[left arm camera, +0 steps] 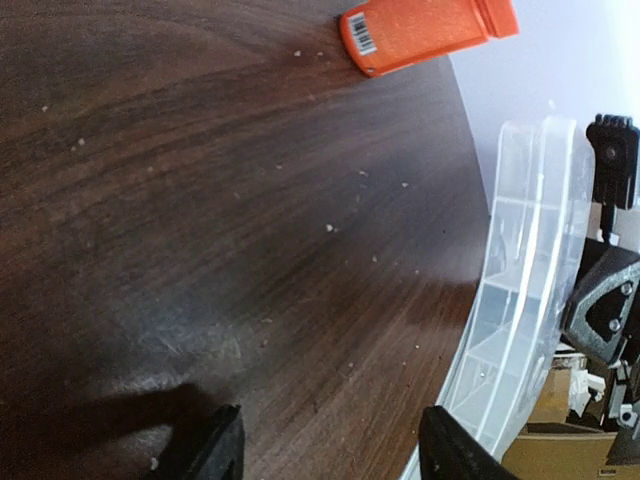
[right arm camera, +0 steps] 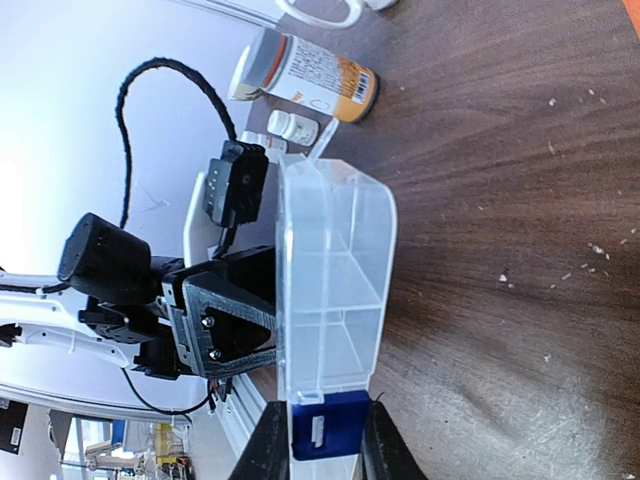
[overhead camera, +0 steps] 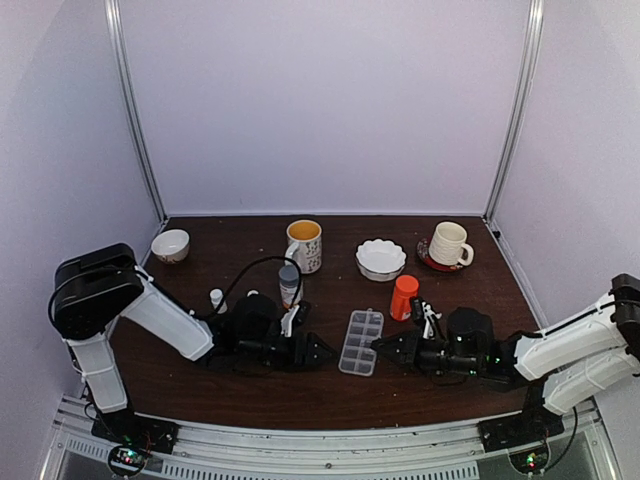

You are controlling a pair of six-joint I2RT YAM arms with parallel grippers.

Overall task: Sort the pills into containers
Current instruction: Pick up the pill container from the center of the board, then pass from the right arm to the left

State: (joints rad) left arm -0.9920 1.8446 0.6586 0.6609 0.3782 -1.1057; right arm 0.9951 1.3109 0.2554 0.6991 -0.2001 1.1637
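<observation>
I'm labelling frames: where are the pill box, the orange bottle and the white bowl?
pill box [overhead camera: 361, 342], top external view, its middle divider.
orange bottle [left arm camera: 420, 32], left wrist view, middle of its side.
white bowl [overhead camera: 381, 272], top external view, near wall.

Surface [overhead camera: 300, 395]: dark brown wood-grain. Ref. item: clear pill box [overhead camera: 361, 342], lying nr ctr-front, compartments in two rows.

Items on surface, all located rel. to box:
- Orange bottle [overhead camera: 404, 297]: upright, just behind & to R.
- Grey-capped bottle [overhead camera: 289, 285]: upright, behind & to L.
- Small white bottle [overhead camera: 217, 299]: further L, well apart.
- Mug w/ yellow interior [overhead camera: 304, 245]: well behind, L side.
- White scalloped bowl [overhead camera: 381, 259]: well behind.
- Red saucer [overhead camera: 425, 257]: well behind, R side, carrying white mug [overhead camera: 449, 244].
- Small bowl [overhead camera: 170, 245]: far back-L corner.
- Pills [left arm camera: 329, 228]: pale specks, loose, scattered over bare wood nr box.
</observation>
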